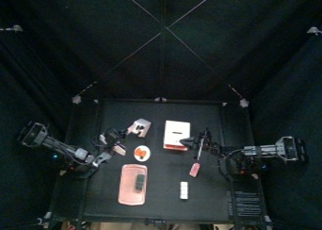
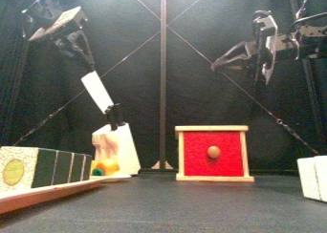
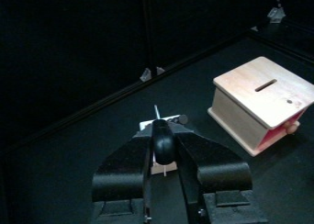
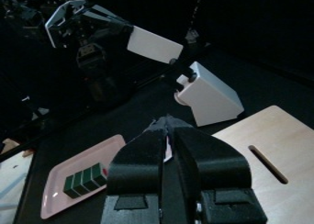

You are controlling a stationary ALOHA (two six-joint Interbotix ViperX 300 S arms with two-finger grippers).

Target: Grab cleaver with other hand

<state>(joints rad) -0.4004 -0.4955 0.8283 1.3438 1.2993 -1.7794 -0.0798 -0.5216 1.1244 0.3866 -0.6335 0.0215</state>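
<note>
While your left gripper [image 3: 160,140] hangs at the upper left of the front view, its jaws are clamped on the cleaver [image 4: 153,44]: black handle gripped, white blade slanting down, clear of the table. Your right gripper [image 4: 168,131], upper right in that view: jaws nearly touching, nothing between them, well apart from the cleaver. Below: white block [image 2: 115,146], red box [image 2: 211,153], pink tray [image 4: 86,177].

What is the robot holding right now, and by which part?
The left gripper holds the cleaver by its handle, blade hanging free; the right gripper holds nothing.
</note>
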